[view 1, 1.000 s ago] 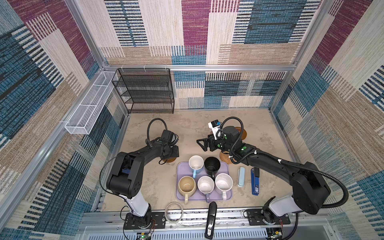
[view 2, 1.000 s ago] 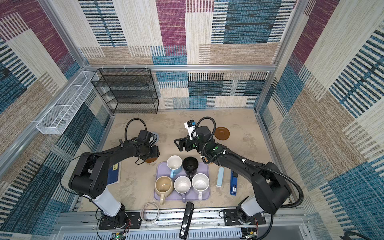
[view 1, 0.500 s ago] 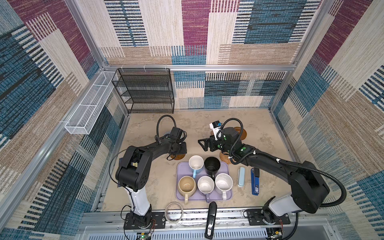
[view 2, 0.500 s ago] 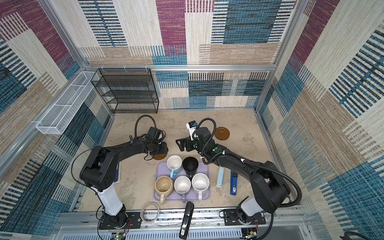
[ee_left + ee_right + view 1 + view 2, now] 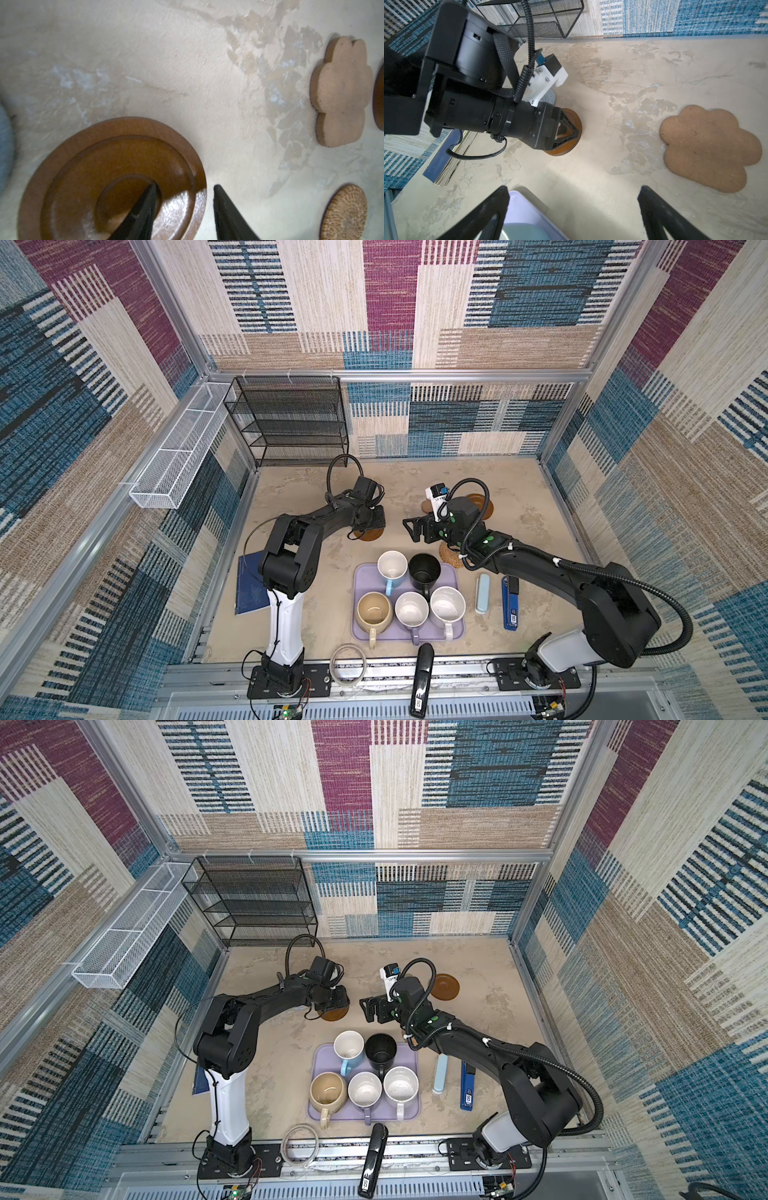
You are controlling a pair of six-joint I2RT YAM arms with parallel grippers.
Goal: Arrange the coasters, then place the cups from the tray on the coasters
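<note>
At the left gripper [image 5: 184,186]: jaws partly closed and pinching the rim of one wooden disc [image 5: 72,166], one finger inside the dish, the other at its outer edge. The disc rests flat on the table [image 5: 519,489]. Blue-grey woven coaster [image 5: 550,96] lies just beside it, mostly hidden under the arm. Right gripper [image 5: 573,191] spread wide, empty, hovering over the table just beyond the middle of the tray's far edge. Paw coaster [image 5: 708,149] lies near it, partly hidden under the right gripper. Rattan coaster [image 5: 451,556] lies under the right arm, just beyond the tray, and the second wooden disc [image 5: 444,987] sits farther back. All five coasters are out on the table but loosely scattered, not in a line. Cups: light blue mug [image 5: 392,566], black mug [image 5: 424,570], beige mug [image 5: 374,610], lavender mug [image 5: 411,610] and speckled white mug [image 5: 446,605] all stand on the tray, none on a coaster. Judgement: early, with the coaster-arranging step in hand. Remaining are the disc's placement, any further tidying, then all five cup transfers.
</note>
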